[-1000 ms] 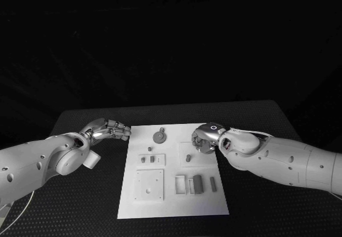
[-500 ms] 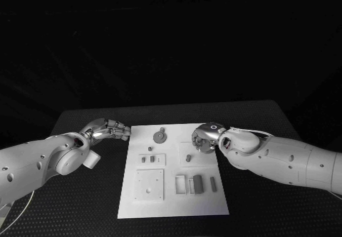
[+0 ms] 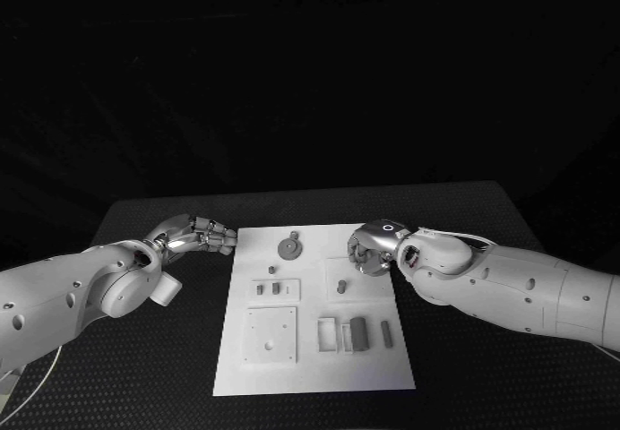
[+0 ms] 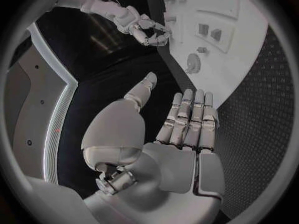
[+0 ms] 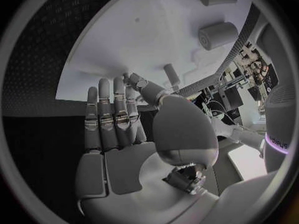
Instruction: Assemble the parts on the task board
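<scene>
White board [image 3: 388,376] lies mid-table; grey parts [image 3: 356,334] rest on it. My right hand [image 3: 372,251] hovers over its right edge, thumb and forefinger pinched on a small part; left hand [image 3: 201,236] waits beside, fingers straight. I should let go of the small part next.

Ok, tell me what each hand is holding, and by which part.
The right hand holds a small part by its end; the left holds nothing. The left hand shows a bare palm and straight fingers.
</scene>
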### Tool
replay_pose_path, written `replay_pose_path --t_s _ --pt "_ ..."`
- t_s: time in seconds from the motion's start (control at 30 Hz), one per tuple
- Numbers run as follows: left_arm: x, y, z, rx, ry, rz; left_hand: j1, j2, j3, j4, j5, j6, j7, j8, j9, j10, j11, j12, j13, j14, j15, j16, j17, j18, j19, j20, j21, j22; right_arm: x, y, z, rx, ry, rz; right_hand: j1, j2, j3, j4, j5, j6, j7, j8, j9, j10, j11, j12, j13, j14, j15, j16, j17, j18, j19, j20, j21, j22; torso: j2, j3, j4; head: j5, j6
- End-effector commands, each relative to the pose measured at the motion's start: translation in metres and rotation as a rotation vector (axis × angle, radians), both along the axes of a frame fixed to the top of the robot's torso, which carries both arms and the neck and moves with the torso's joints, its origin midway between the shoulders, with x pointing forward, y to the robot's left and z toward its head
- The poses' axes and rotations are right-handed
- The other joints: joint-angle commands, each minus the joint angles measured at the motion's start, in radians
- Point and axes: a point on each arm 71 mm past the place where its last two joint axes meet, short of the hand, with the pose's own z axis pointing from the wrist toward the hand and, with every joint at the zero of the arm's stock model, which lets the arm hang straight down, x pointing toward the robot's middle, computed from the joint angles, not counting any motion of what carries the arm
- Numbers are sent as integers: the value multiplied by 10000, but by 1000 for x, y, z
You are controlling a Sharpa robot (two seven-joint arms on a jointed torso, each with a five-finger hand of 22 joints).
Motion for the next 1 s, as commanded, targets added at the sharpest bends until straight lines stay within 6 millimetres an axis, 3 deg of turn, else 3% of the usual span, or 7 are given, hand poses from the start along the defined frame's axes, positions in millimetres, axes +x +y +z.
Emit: replay_pose_path --t_s 0.03,0.83,1.0 --pt "0 -2 1 -134 31 -141 -101 -2 -38 6 -50 -82 273 -33 -15 -80 -19 1 -15 -39 21 -53 -11 57 -35 66 53 -12 1 0 3 25 -42 2 22 60 9 -40 -10 50 2 23 -3 62 -10 17 17 70 14 3 16 70 87 5 -56 10 -2 -7 2 -10 24" --pt "0 0 -1 -95 191 -179 -134 20 -47 10 -50 -86 274 -24 -9 -91 -16 8 -30 -52 28 -68 -9 61 -43 74 52 -32 4 -4 8 205 386 -172 15 69 4 -37 -11 39 6 18 20 61 -7 3 27 76 17 -19 40 74 101 13 -87 20 -1 -12 17 -36 30" --pt "0 0 -1 -94 198 -183 -134 15 -49 5 -50 -92 275 -25 -9 -98 -14 7 -34 -56 29 -72 -9 63 -46 74 52 -36 5 -6 9 356 441 -232 -170 -21 -70 -6 -11 -202 105 -102 60 -163 118 -160 -6 -93 131 -196 52 33 -25 58 -260 31 -1 -14 -5 -31 14"
